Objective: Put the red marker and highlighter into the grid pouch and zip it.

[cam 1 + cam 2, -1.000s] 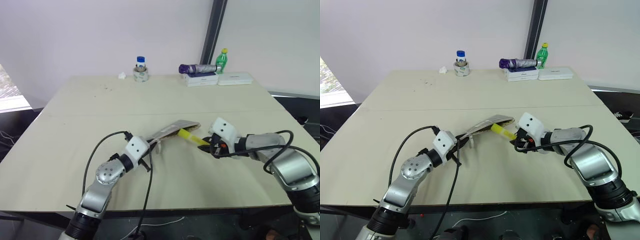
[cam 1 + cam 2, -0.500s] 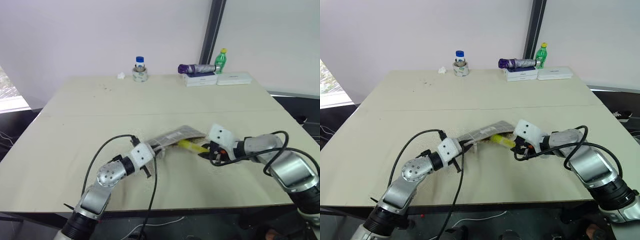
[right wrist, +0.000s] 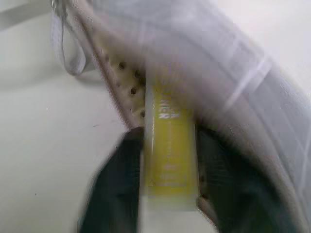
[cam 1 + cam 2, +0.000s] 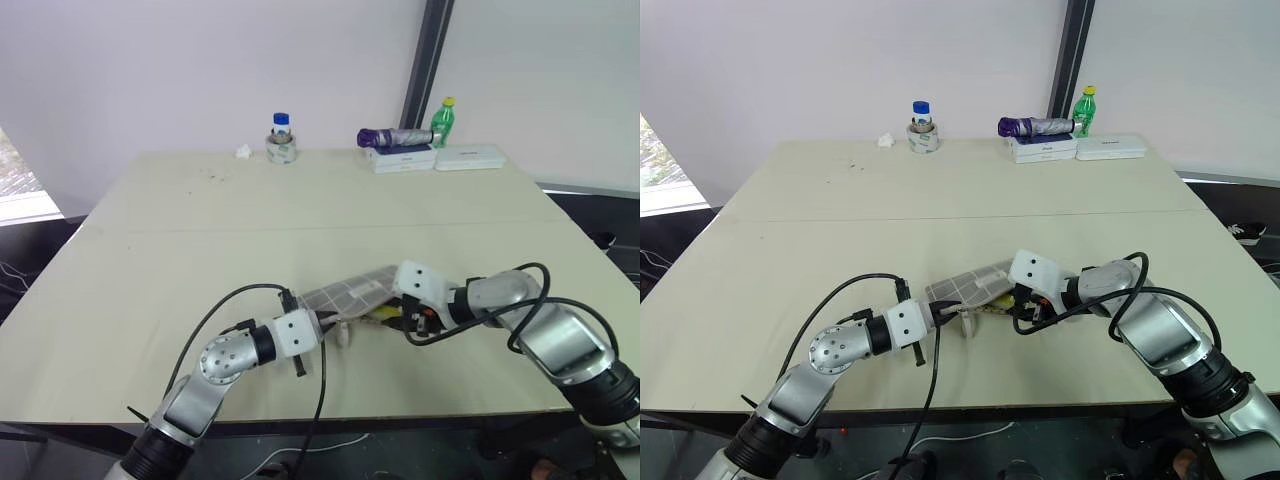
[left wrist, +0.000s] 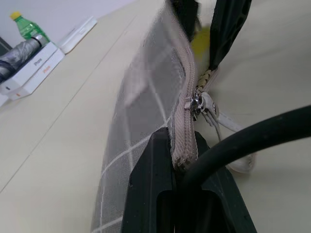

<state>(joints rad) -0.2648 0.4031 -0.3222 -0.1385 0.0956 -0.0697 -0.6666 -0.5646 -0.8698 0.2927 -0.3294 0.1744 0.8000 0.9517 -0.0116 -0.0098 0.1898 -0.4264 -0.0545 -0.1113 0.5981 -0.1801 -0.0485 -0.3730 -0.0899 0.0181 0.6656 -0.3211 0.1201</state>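
Since the earlier frame the highlighter (image 3: 169, 150) has gone from mostly exposed to largely inside the grid pouch (image 4: 352, 292), and the pouch has dropped closer to the desk (image 4: 200, 230). The left hand (image 5: 182, 160) is clamped on the zipper edge. The right hand (image 3: 167, 194) has its fingers parted either side of the highlighter's tail; contact is unclear. The pouch appears soft and floppy, best gripped along the stiffer zipper seam; the highlighter looks rigid and light.

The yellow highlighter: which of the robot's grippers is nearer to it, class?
Right. The right gripper has its fingers on either side of the highlighter at the pouch mouth; the left gripper pinches the pouch's zipper edge, further away.
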